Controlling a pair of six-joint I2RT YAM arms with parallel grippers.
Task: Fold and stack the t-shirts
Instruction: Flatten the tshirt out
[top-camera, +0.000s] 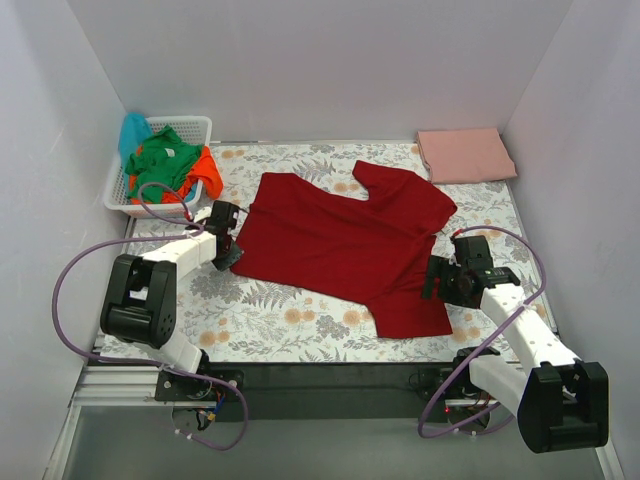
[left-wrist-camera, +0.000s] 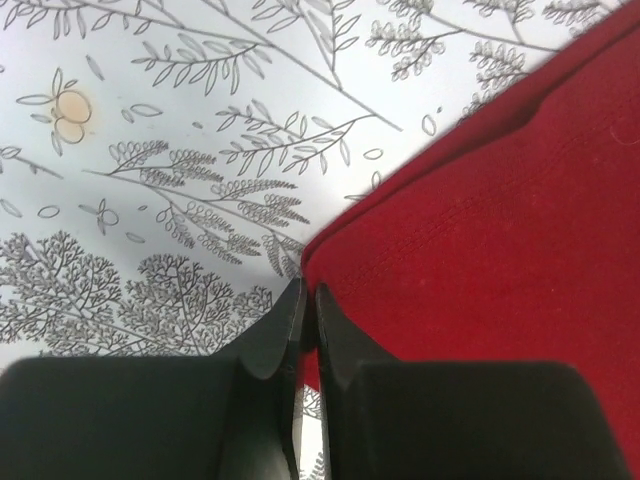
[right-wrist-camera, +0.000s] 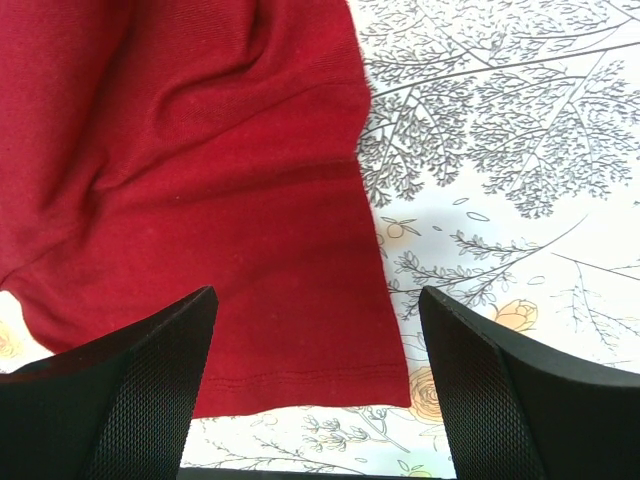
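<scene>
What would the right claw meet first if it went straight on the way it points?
The dark red t-shirt: its hemmed edge lies just ahead of the open right claw; height above it unclear.

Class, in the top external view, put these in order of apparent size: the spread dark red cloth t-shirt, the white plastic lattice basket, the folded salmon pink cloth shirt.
1. dark red t-shirt, spread flat
2. white lattice basket
3. folded salmon pink shirt, about as wide as the basket but shallower
</scene>
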